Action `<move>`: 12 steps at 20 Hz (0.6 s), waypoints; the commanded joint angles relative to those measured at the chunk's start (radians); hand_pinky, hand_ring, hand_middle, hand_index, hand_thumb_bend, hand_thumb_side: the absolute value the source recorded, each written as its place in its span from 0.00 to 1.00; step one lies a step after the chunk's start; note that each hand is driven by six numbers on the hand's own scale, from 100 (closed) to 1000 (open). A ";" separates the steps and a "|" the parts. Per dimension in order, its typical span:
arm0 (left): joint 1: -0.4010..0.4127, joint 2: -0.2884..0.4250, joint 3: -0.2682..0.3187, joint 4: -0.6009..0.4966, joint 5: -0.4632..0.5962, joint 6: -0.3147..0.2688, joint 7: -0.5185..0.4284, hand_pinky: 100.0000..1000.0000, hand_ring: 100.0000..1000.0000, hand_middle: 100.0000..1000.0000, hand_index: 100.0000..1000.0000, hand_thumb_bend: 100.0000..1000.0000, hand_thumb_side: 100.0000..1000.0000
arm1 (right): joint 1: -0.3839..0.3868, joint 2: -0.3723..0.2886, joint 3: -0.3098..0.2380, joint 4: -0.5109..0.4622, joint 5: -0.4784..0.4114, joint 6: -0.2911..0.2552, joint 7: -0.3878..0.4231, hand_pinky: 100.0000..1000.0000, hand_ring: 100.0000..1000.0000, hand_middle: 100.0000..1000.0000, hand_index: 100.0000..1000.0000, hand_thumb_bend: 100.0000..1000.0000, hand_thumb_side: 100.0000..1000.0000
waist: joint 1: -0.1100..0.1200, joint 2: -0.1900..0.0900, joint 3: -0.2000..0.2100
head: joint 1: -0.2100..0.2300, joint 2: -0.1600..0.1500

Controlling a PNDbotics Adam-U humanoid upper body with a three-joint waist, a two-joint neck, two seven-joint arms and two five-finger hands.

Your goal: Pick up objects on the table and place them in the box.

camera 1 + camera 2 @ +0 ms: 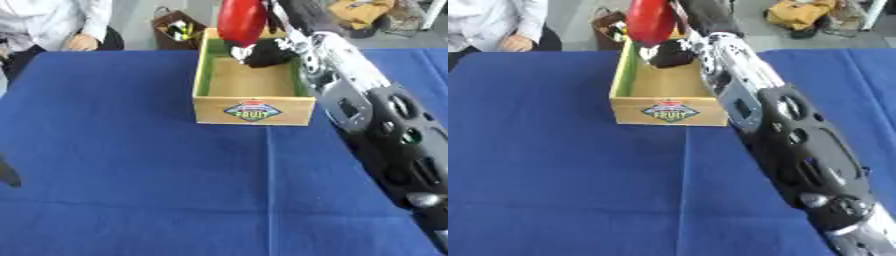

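A wooden fruit box [253, 111] stands on the blue table at the far middle, its inner walls green and its floor bare wood. My right arm reaches from the lower right over the box's far end. My right hand [268, 51] is curled round a glossy red object [241, 20] and holds it above the far part of the box. Only a dark tip of my left hand [8, 173] shows at the left edge of the left eye view; its fingers cannot be made out.
Blue cloth [131, 165] covers the table. A brown bag [177, 30] with items stands on the floor behind the box. A person sits at the far left corner. My right forearm [798, 145] spans the table's right side.
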 commanded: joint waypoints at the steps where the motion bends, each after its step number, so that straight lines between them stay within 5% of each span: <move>1: -0.004 0.006 -0.003 -0.018 0.004 -0.002 -0.006 0.25 0.30 0.42 0.75 0.30 0.62 | -0.047 0.022 -0.040 0.067 0.046 -0.005 -0.026 0.71 0.77 0.23 0.42 0.00 0.40 | 0.003 -0.016 0.005 | -0.014 -0.006; 12: -0.006 0.005 -0.006 -0.018 0.006 -0.002 -0.012 0.25 0.30 0.42 0.75 0.30 0.62 | -0.103 0.078 -0.117 0.241 0.220 0.002 0.083 0.72 0.79 0.33 0.46 0.00 0.44 | 0.002 -0.010 0.013 | -0.032 -0.013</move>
